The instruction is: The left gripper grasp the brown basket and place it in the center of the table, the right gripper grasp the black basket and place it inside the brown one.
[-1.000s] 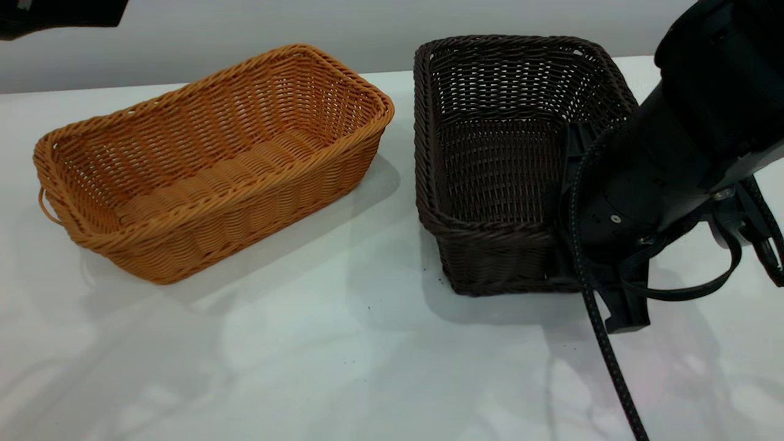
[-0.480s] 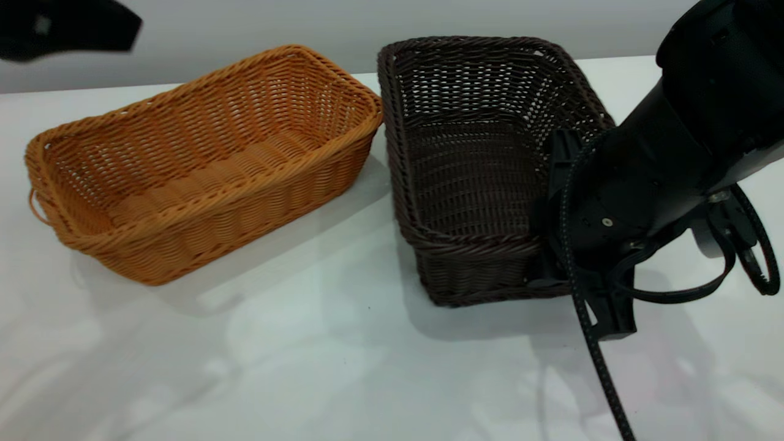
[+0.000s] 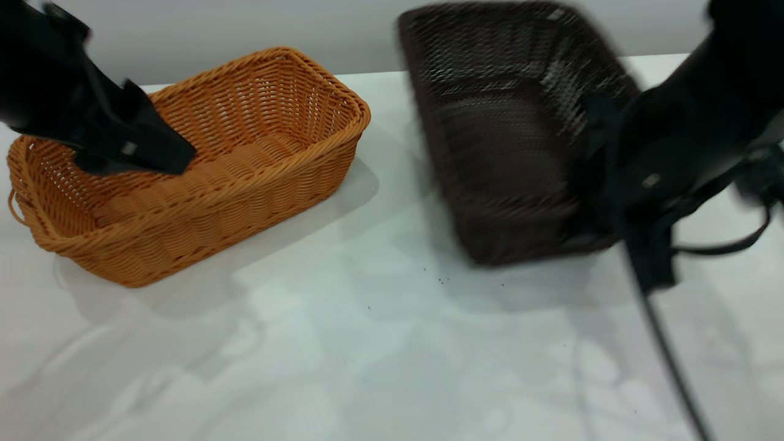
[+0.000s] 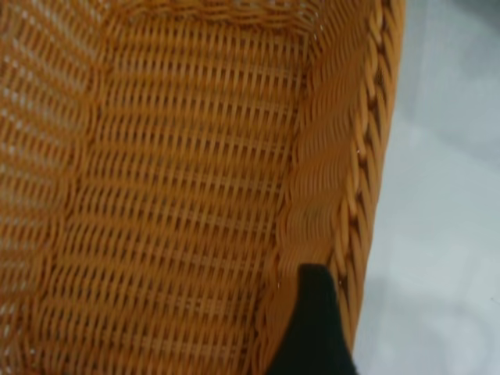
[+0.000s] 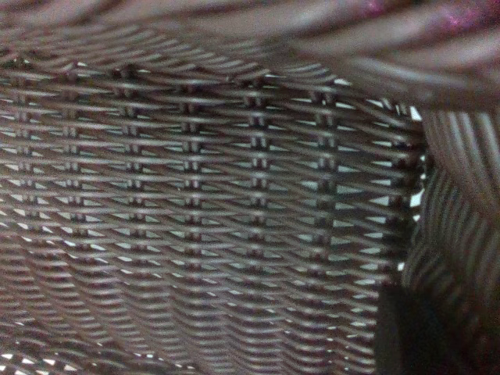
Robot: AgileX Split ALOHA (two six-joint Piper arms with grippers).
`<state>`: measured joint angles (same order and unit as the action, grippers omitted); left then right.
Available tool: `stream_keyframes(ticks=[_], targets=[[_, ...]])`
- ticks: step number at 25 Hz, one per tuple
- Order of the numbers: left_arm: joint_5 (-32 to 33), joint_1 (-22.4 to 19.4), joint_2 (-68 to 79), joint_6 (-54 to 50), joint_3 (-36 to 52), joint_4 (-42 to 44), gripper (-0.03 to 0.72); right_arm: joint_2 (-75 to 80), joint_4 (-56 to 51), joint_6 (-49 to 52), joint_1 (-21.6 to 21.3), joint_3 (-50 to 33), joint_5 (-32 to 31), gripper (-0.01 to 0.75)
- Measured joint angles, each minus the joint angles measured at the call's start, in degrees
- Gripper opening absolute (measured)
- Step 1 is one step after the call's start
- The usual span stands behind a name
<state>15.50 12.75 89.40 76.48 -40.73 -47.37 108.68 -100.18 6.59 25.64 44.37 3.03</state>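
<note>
Fingers, right: my right gripper (image 3: 603, 211) has its fingers clamped over the near right rim of the black basket (image 3: 508, 141), one inside the wall, one outside; in the right wrist view the weave fills the frame at very close range.
Fingers, left: my left gripper (image 3: 160, 156) is above the brown basket (image 3: 202, 171), not yet in it; the left wrist view shows one finger (image 4: 316, 328) in the air above the braided rim of a long wall. I cannot tell how far apart the fingers are, but they grip nothing yet.
What changed, right: a second ago the black basket sat flat on the tabletop (image 3: 343, 343); now it is lifted, tilted and blurred, so I judge it is moving.
What changed, left: the left arm was up at the far left corner; it has since come down to above the brown basket, which has slid a little to the left.
Meaning for the task: the brown basket is left of centre, not yet at the middle. The black one is airborne early, so it may have to wait.
Edges: the brown basket's left end, with its loop handle, is near the left edge of view.
Open room: the near and middle tabletop between the baskets is bare, with room to draw the brown basket right.
Risk: both baskets are to end up at the centre, so I watch the gap between the two rims.
</note>
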Motion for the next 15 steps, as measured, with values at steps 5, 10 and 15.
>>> stream_keyframes(ticks=[5, 10, 15], targets=[[0.2, 0.0, 4.9, 0.0, -3.1, 2.7, 0.501, -3.1, 0.2, -8.7, -4.9, 0.0, -0.5, 0.12], [1.9, 0.0, 10.0, -0.4, -7.0, 4.9, 0.488, -5.2, 0.2, -16.6, -6.3, 0.0, -0.4, 0.12], [3.8, 0.0, 15.6, -0.4, -11.1, 4.9, 0.487, -5.6, 0.4, -21.1, -6.2, 0.0, -0.9, 0.12]])
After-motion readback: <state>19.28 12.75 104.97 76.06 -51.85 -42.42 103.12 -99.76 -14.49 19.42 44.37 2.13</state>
